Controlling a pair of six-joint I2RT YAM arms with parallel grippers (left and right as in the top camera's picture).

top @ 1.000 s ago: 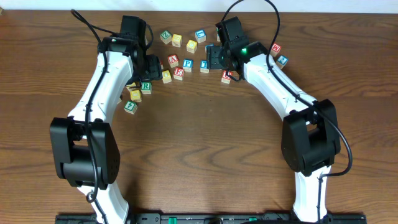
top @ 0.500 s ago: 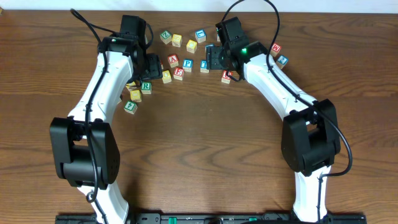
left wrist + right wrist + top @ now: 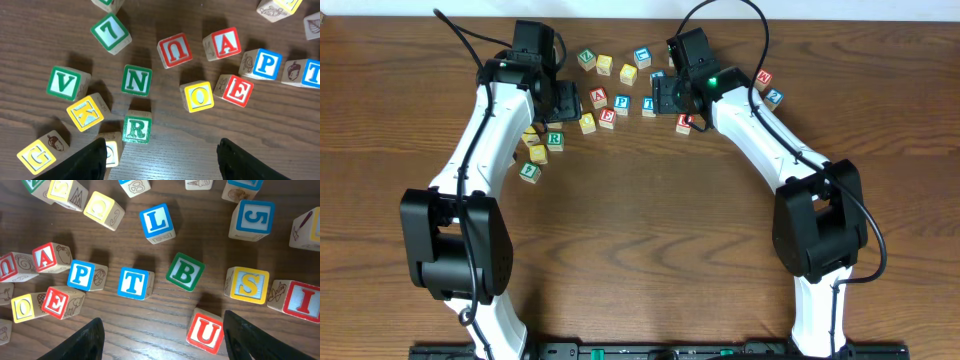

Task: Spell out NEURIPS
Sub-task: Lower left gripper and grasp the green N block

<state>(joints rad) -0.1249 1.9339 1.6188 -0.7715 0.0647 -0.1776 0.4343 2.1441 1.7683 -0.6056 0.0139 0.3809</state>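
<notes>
Surface: a dark brown wooden table (image 3: pixel 640 240) with the grain running across it. Wooden letter blocks lie scattered along its far side, between the two white arms.
Left gripper (image 3: pixel 161 150): jaws spread wide over bare wood, gripping nothing. Only its two dark fingertips (image 3: pixel 87 160) show, at the bottom edge of the left wrist view.
Right gripper (image 3: pixel 161 330): jaws also spread apart and empty, above bare wood.
Task letters near the left gripper: the green N block (image 3: pixel 136 80) sits straight above the green R block (image 3: pixel 136 128) in the picture, with a gap between them. The red U block (image 3: pixel 175 50) lies near the N block, its letter upside down to the camera. The red E block (image 3: pixel 237 90) is just beside a yellow O block (image 3: pixel 198 96). The blue P block (image 3: pixel 265 63) is just beside a red A block (image 3: pixel 225 43).
Task letters near the right gripper: the yellow S block (image 3: pixel 250 285) is just beside the red I block (image 3: pixel 302 301). A second red U block (image 3: pixel 205 332) lies below the S block, close to the right-hand finger.
Order: the letters are loose and turned every way — not in a row.
Hidden or cut off: a yellow-edged block (image 3: pixel 112 150) is partly under the left fingertip, and its letter is hard to read. A blue T block (image 3: pixel 305 72) is clipped by the right edge. Blocks along the top of both wrist views are cropped. From overhead the letters are mostly too small to read.
</notes>
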